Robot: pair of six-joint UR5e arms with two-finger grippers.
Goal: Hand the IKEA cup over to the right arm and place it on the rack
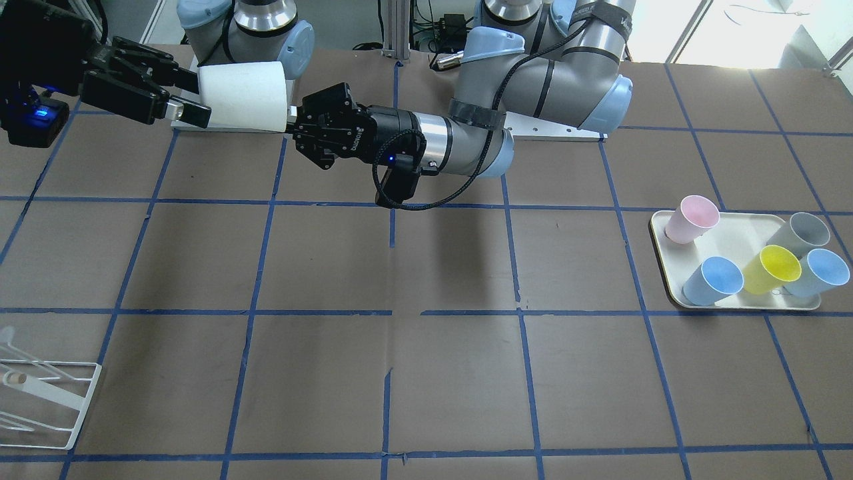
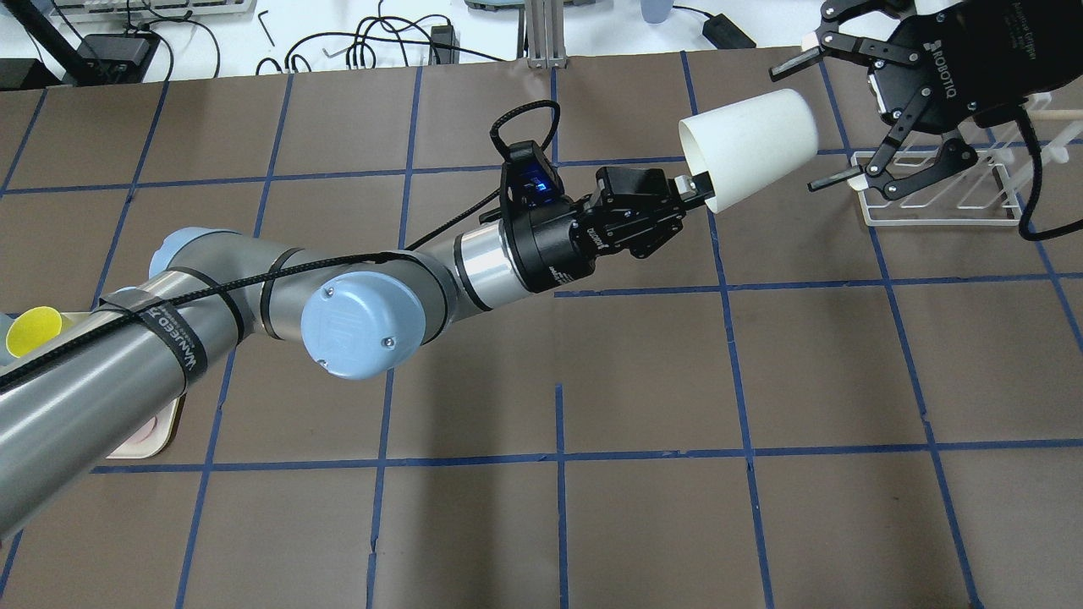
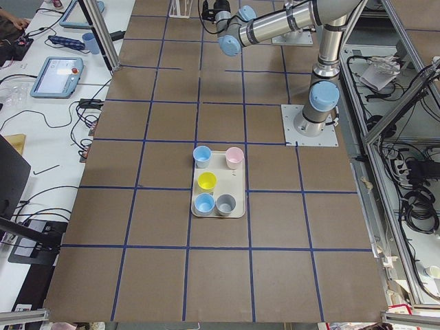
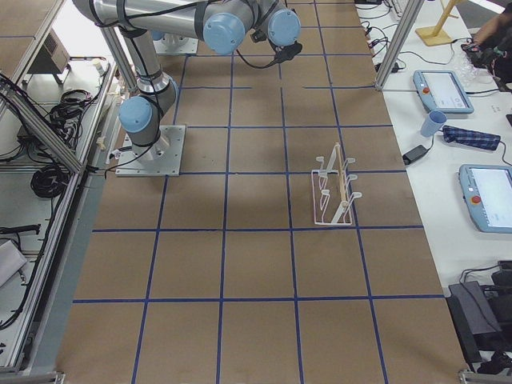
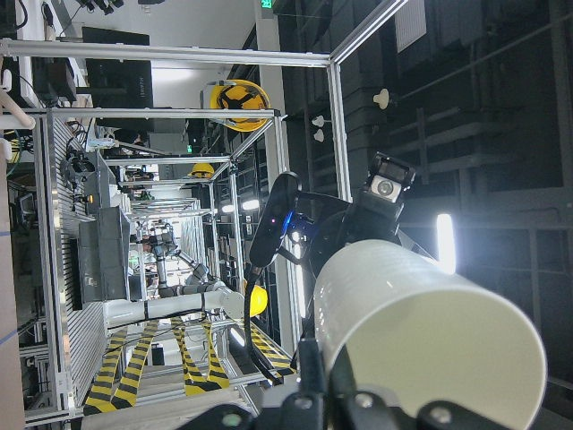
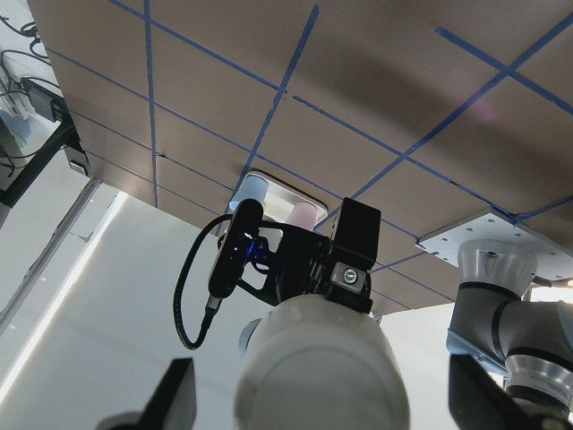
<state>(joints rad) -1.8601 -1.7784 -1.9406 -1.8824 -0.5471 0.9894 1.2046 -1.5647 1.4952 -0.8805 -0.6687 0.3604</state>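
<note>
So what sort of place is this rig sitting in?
Most likely a robotics lab or test cell: a table marked with a blue tape grid, teach pendants and loose cables beside it, and aluminium framing around the rig.

I'm reading the IKEA cup as plain cream-white. Black on the left gripper, black on the right gripper. The table is brown under a blue tape grid. On the cream tray are a pink cup, a grey cup, a yellow cup, a pale blue cup and a second pale blue cup. The rack is white wire. The left arm is silver with pale blue caps.
</note>
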